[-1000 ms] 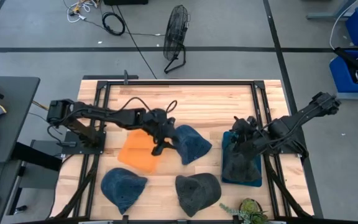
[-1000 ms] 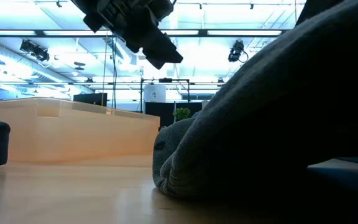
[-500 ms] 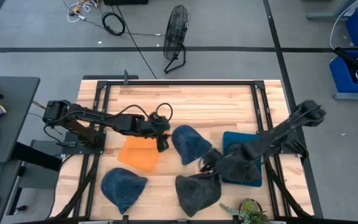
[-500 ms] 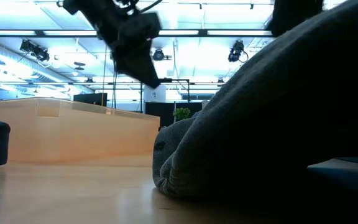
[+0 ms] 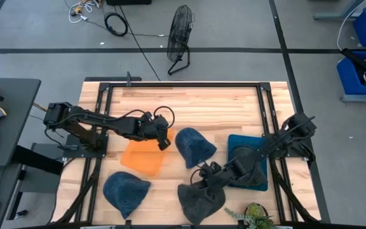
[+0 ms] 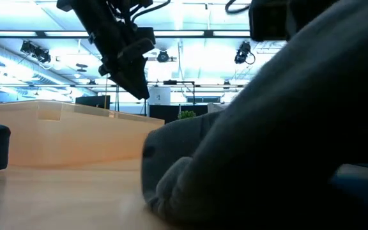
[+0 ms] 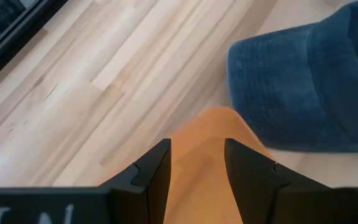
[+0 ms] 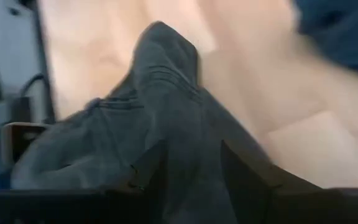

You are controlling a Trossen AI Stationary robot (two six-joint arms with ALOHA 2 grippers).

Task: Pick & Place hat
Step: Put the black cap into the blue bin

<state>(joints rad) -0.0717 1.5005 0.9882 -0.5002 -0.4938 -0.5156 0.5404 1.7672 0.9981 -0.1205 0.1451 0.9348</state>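
Since the earlier frames the right arm has swung off the dark blue square mat (image 5: 257,147) at the right of the wooden slatted tabletop (image 5: 196,108) and reached toward the front edge; its right gripper (image 5: 203,175) now sits at the dark grey fabric bucket hat (image 5: 201,198) lying front-centre. The left arm has drawn back from the blue denim bucket hat (image 5: 194,146) at mid-table, and its left gripper (image 5: 162,141) now hangs over the far corner of the orange see-through bin (image 5: 143,158).

Progress — judged early to middling. A dark garment, seemingly another hat, lies on the dark blue mat, though it cannot be told apart from the arm with certainty. Three hats remain off the mat and out of the bin: the blue denim one just beside the orange bin, the dark grey one at the front, and a second blue denim bucket hat (image 5: 125,193) front-left. The orange bin is empty.

Jaws, right: the wrist view shows both fingers parted with the grey hat's crown (image 8: 166,93) lying between and beyond them — positioned for a grasp, nothing held. Whether the fingers yet touch the fabric cannot be told.

Jaws, left: parted and empty, above the orange bin's corner, with the mid-table denim hat (image 7: 303,81) near but apart.
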